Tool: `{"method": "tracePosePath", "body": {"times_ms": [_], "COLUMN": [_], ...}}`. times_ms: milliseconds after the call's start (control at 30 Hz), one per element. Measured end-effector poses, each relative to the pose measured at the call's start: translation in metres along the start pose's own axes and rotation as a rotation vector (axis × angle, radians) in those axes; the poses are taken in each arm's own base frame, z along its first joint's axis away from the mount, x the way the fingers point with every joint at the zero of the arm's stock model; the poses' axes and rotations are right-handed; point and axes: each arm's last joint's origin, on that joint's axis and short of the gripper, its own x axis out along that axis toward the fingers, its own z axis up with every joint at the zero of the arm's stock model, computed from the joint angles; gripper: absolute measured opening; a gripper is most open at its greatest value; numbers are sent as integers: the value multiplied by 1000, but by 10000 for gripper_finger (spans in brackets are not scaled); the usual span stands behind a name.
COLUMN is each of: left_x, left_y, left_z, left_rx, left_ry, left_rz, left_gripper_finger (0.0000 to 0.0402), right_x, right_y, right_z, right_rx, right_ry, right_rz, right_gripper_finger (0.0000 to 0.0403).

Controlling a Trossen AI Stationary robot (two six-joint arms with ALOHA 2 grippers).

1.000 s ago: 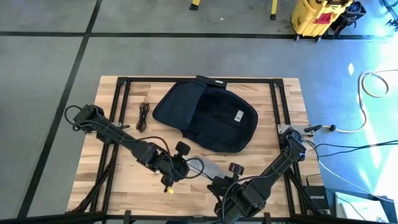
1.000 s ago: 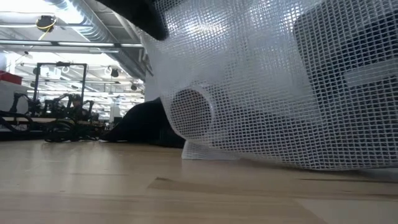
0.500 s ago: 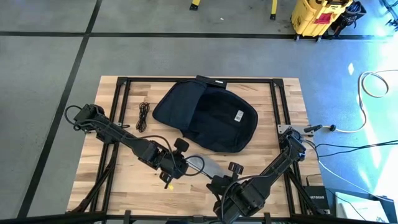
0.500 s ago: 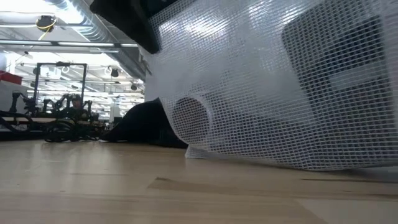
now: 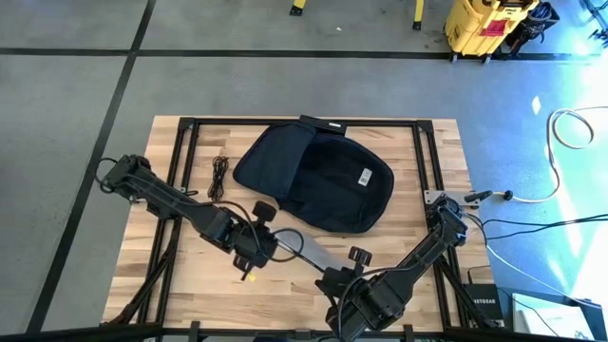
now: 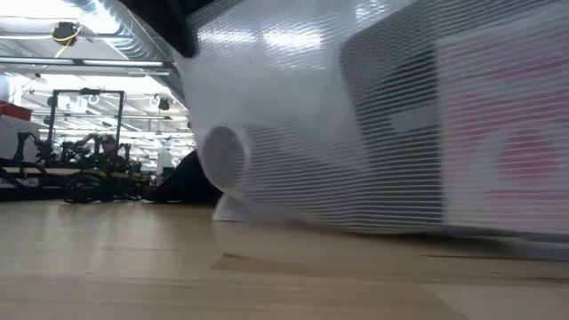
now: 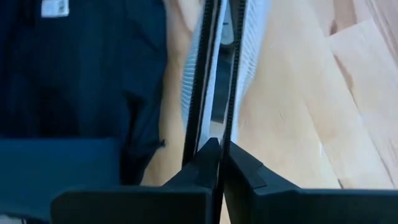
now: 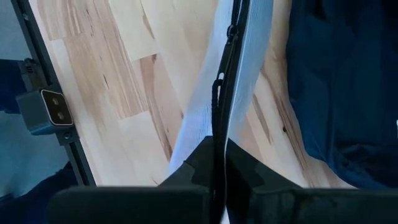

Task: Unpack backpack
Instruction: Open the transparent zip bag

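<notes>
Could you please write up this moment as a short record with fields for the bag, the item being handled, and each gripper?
backpack: lies open on the far half of the table
mesh pouch: white, zippered, in front of the backpack, between the two grippers
left gripper: shut on the mesh pouch's zipper edge
right gripper: shut on the mesh pouch's other end
cord: small dark coil on the table, left of the backpack
task stage: pouch is out of the backpack

Backpack (image 5: 318,185): dark navy, lying flat, table's far middle, flap seemingly folded open.
</notes>
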Motion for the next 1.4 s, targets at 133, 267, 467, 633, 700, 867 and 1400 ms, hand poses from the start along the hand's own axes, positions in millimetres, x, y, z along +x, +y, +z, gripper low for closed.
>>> {"method": "tracePosePath", "body": {"times_ms": [133, 267, 467, 633, 700, 867, 1400], "left_x": [-12, -15, -10, -11, -11, -10, -9], "left_y": [5, 7, 4, 4, 4, 5, 8], "left_z": [-7, -14, -20, -24, -25, -27, -26], "left_rx": [-38, -51, -57, -72, -72, -88, -117], "left_ry": [-3, 46, 93, 130, 140, 163, 157], "left_rz": [-1, -2, -26, -23, -19, -14, -14], "left_gripper_finger": [0, 0, 0, 0, 0, 0, 0], "right_x": [0, 0, 0, 0, -1, -1, -20], "right_y": [0, 0, 0, 0, 0, 0, 4], "right_z": [0, 1, 1, 1, 1, 1, -17], "right_rx": [-10, -10, -10, -10, -9, -9, 16], "right_ry": [-6, -19, -21, -27, -28, -29, -63], "right_rz": [-3, -7, -7, -9, -9, -8, 25], "right_gripper_finger": [1, 1, 1, 1, 1, 1, 1]}}
